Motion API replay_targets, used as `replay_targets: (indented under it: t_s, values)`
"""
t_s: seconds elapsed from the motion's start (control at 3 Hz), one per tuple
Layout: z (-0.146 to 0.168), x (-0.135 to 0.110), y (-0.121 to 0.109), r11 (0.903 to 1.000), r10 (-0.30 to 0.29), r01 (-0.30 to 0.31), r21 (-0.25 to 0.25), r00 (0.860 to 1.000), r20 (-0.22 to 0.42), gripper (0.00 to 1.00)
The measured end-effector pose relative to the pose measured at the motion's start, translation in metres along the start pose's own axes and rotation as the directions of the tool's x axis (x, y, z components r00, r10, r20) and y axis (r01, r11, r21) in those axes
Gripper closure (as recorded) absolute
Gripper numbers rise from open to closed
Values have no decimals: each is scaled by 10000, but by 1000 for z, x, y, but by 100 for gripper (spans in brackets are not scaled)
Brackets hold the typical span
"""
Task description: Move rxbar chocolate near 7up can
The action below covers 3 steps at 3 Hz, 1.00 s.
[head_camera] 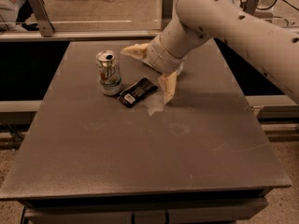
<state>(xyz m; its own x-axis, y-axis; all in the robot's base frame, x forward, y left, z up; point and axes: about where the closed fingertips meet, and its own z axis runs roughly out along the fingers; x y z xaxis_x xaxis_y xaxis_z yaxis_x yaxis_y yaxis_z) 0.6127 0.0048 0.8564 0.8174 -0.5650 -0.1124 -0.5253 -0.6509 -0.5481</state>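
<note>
The 7up can [108, 73] stands upright on the dark table [140, 153], left of centre at the back. The rxbar chocolate [137, 91], a flat black wrapper, lies on the table just right of the can, a small gap apart. My gripper [149, 73] hangs above and behind the bar, open and empty. One tan finger [134, 52] points left behind the can, the other [168, 87] points down to the right of the bar.
The large white arm [233, 27] reaches in from the upper right. A railing [84, 31] runs behind the table's far edge. A pale smudge [178, 128] marks the table near the middle.
</note>
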Motion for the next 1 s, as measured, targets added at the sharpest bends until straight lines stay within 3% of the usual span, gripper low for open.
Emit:
replay_targets:
  t_s: [0.33,0.67,1.0]
  values:
    - [-30,-1,8,9967,386,-416,-704,9983,-427,0]
    - [-103,4,9,9768,1328,-1594,-1428,9748,-1791,0]
    - [-111,-1,26,9577,1628,-1989,-2078,9704,-1787,0]
